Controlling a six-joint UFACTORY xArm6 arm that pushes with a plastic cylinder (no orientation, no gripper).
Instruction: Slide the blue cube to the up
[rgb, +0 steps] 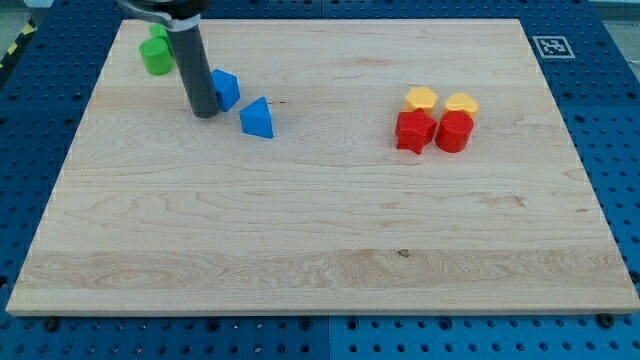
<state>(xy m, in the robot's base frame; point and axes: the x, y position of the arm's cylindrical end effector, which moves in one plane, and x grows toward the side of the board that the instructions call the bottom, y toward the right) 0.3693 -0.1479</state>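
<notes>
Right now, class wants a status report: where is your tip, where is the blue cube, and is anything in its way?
My tip down, touching blue cube's left side. Blue triangular block just below-right, apart. Green blocks upper left, off the upward path.

A straight, dark grey cylindrical rod ending in my tip (204, 114).

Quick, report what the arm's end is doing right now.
No claw: my tip holds nothing, resting on the board against the blue cube's left side.
</notes>
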